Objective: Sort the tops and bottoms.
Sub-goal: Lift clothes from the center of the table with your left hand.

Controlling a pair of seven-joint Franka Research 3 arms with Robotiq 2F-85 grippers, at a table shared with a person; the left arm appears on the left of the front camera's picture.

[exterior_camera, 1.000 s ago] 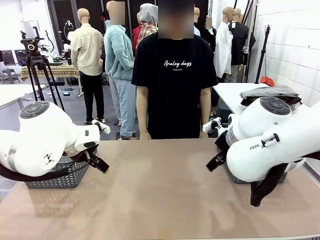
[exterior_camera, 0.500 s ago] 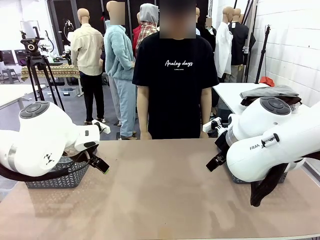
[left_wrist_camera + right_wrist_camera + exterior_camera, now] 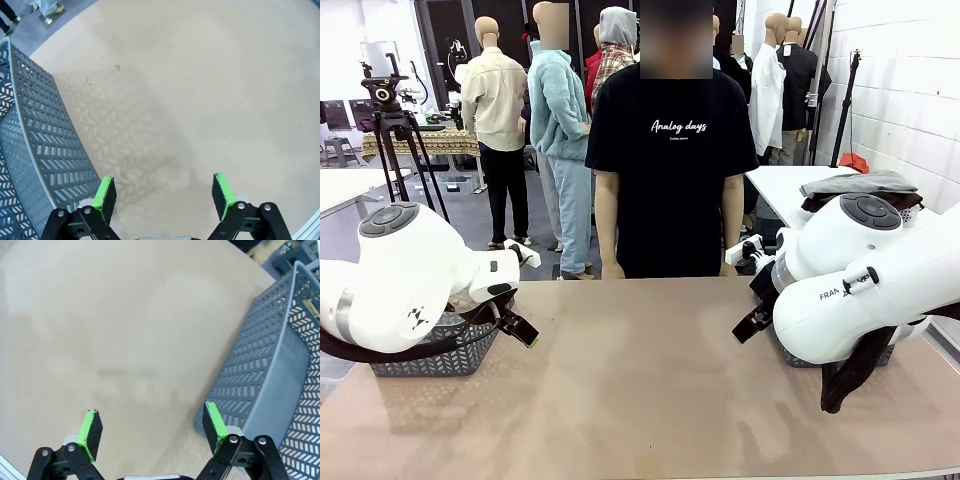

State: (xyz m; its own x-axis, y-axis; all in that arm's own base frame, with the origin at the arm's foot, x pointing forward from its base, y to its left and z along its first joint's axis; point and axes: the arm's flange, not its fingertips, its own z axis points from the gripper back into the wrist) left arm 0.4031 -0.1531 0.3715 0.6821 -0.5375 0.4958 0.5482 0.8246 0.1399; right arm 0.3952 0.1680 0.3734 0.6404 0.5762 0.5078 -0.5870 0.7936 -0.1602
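Observation:
The tops and the bottoms are out of view. My left gripper [image 3: 523, 333] hangs open over the left part of the tan table [image 3: 640, 380], beside a grey mesh basket [image 3: 435, 355]. In the left wrist view, the left gripper [image 3: 165, 192] has bare tabletop between its green pads, and the basket wall [image 3: 45, 150] is just to one side. My right gripper [image 3: 748, 325] is open over the right part of the table. Its own view shows the right gripper [image 3: 152, 426] holding nothing, close to a second grey basket [image 3: 265, 370].
A person in a black T-shirt with white script [image 3: 670, 150] stands at the far edge, arms down. A dark band [image 3: 850, 375] hangs below my right arm; whether it is cloth or cable is unclear. Folded grey and dark cloth [image 3: 865, 187] lies on a white table behind.

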